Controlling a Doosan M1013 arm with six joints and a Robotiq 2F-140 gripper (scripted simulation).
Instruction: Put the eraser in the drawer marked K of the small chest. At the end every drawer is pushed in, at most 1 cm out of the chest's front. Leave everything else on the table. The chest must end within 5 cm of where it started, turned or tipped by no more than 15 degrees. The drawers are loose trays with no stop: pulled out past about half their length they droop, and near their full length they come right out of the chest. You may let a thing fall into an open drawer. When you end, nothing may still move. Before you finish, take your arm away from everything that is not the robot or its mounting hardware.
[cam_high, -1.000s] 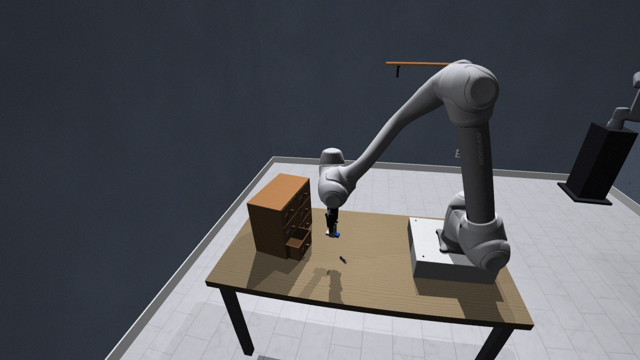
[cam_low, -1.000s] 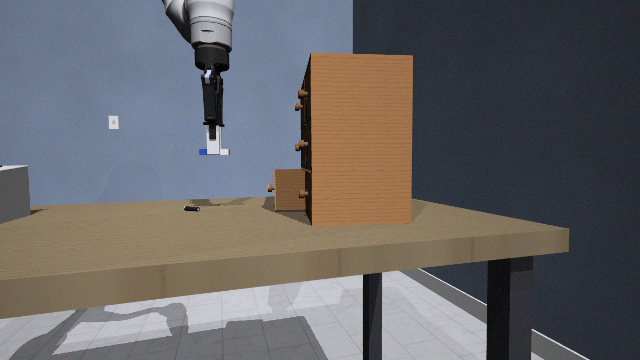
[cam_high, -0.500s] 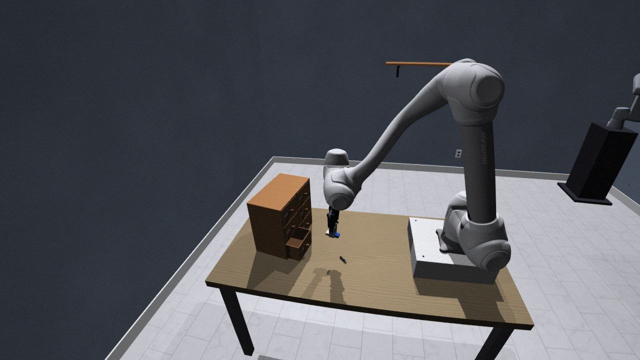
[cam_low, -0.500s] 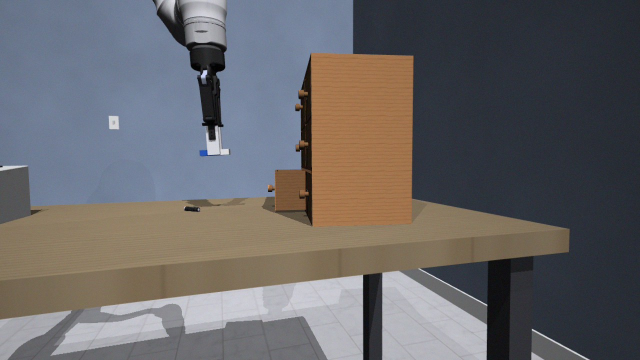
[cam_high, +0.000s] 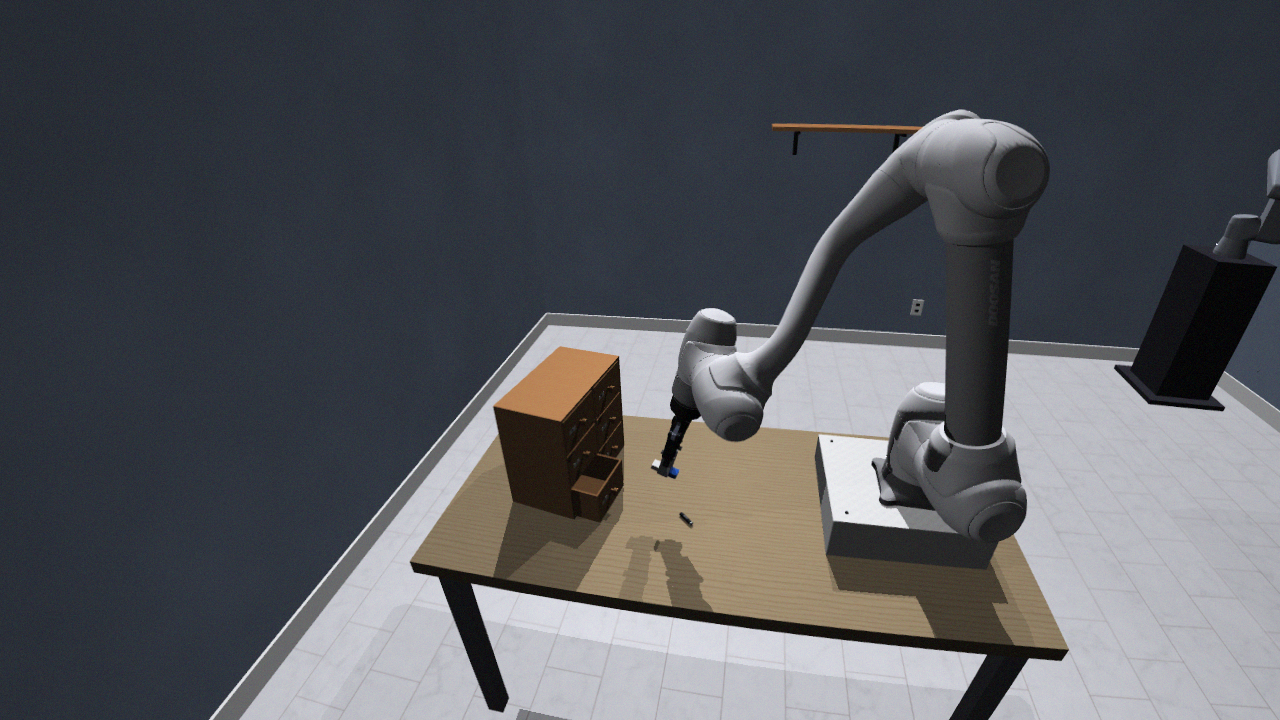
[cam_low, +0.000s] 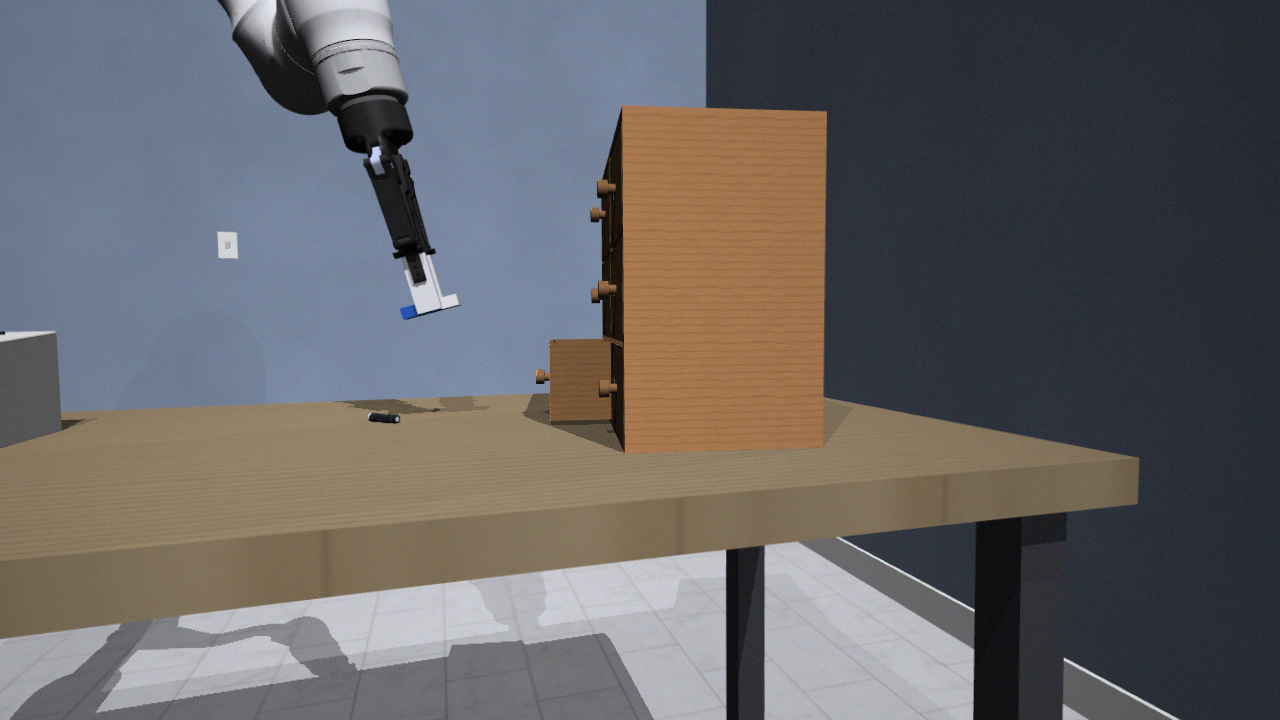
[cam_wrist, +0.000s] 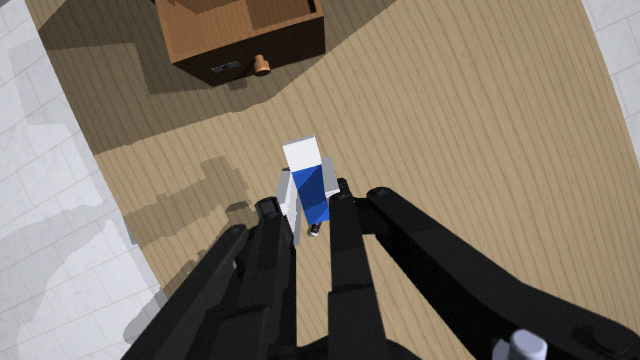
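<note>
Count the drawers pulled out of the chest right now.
1: the bottom drawer on the chest's front sticks out, open-topped, in front of the hand. Every other drawer front in view sits flush.

Top looks down from afar, exterior from table height, wrist close; all share the chest (cam_high: 547, 420).
</note>
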